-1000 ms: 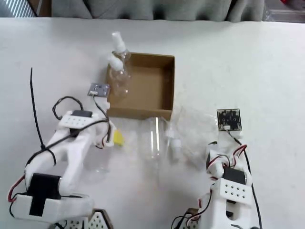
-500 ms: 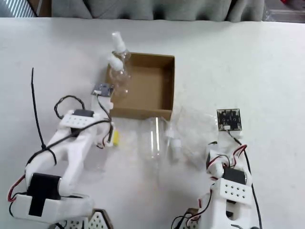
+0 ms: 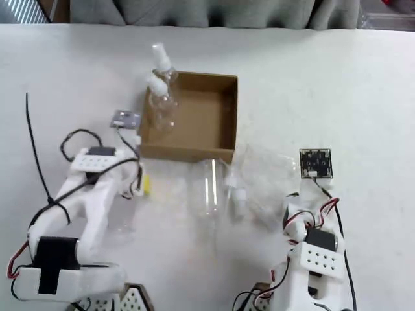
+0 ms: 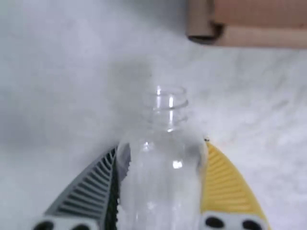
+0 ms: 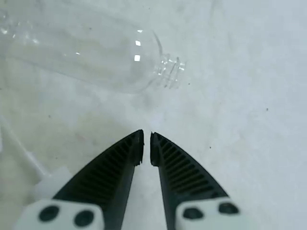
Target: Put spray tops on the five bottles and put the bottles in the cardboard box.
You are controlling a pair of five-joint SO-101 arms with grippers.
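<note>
Uncapped bottle (image 4: 169,124): clear, pinched at the shoulders by the left gripper (image 4: 160,148), left of centre in the high view. Its long axis runs along the jaws, open neck toward the cardboard box (image 3: 194,152) corner.

Spray top (image 3: 235,193): loose at frame centre beside a lying bottle (image 3: 207,186). It is judged nearer the right gripper (image 5: 146,139), whose jaws are pressed together, empty.

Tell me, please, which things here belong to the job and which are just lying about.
Job: cardboard box; two capped bottles at its edge; uncapped bottle in left gripper; two more uncapped bottles lying flat; loose spray top beside them.
Lying about: nothing.
</note>
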